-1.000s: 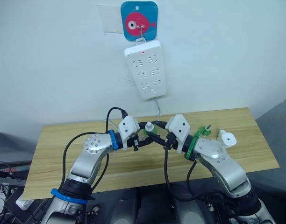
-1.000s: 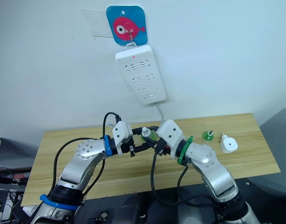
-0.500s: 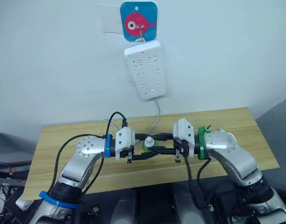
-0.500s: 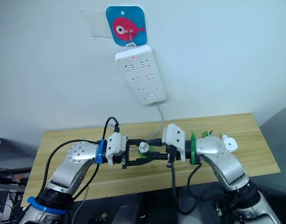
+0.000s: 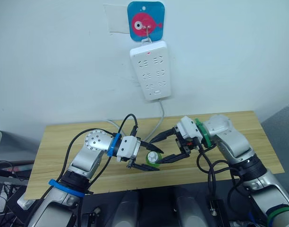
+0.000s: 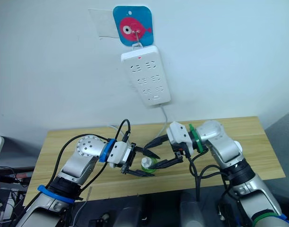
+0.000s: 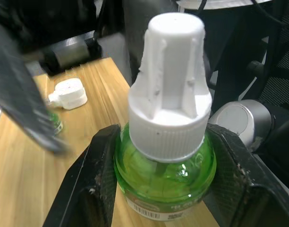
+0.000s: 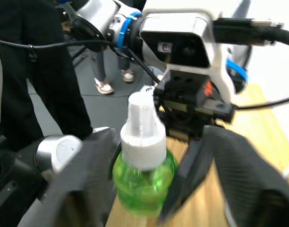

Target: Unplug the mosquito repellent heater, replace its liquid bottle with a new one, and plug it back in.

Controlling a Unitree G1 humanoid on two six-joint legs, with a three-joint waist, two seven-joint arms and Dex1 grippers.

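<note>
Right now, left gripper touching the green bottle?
Touching. The left wrist view shows both black fingers pressed against the green bottle on either side, below its white cap.

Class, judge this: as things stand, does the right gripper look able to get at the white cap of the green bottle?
Probably yes. The left gripper clamps only the green bottle body, leaving the white cap bare, and the right gripper is open just beside it.

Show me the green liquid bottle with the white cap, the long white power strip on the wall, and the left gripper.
green liquid bottle (image 7: 164, 175), left wrist view, green glass body.
long white power strip (image 5: 151, 71), left eye view, middle of its face.
left gripper (image 5: 155, 157), left eye view, between its fingertips.
</note>
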